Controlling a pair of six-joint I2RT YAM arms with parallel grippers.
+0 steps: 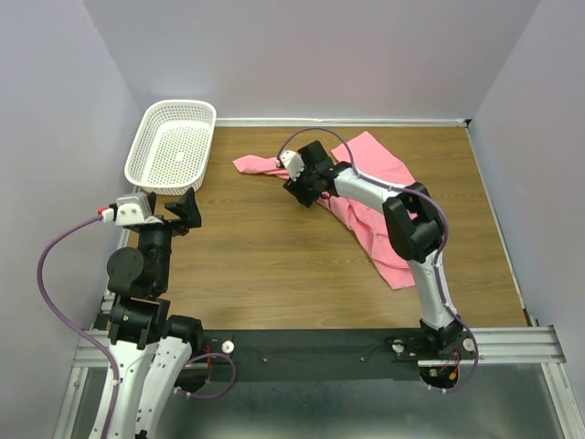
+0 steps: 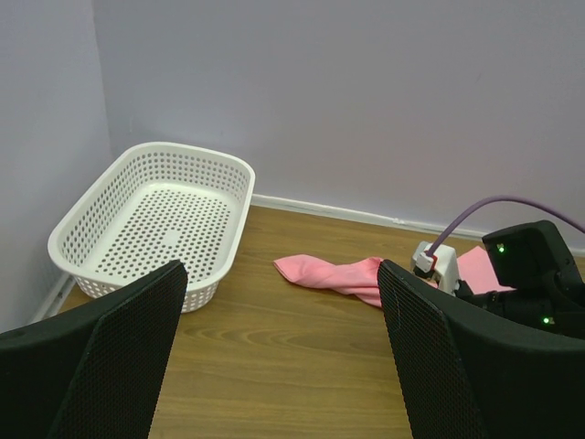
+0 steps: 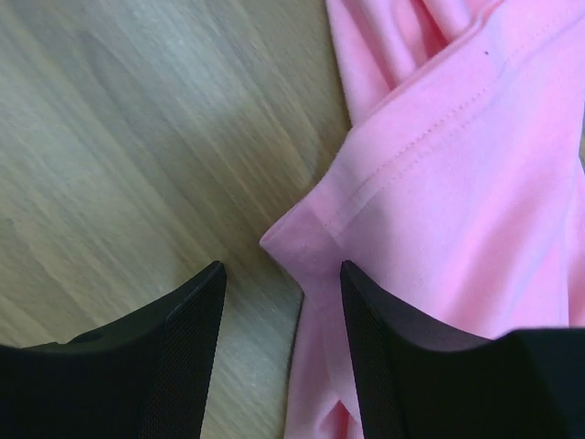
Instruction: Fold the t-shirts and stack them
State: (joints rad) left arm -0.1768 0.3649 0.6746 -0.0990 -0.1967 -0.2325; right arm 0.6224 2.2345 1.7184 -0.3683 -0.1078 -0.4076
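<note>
Right wrist view: our right jaws stand open and hold nothing. They straddle a hemmed corner of the pink t-shirt (image 3: 439,183), one finger over cloth and the other over bare bench (image 3: 128,119). The shirt lies crumpled across the middle of the bench toward the back, its left end a short way from the white basket (image 1: 174,146). Our left jaws hang wide open and empty near that basket. We judge that folding is not yet begun but our right jaws have already closed once. Next we should lower, close on that corner alone, and draw it flat.
</note>
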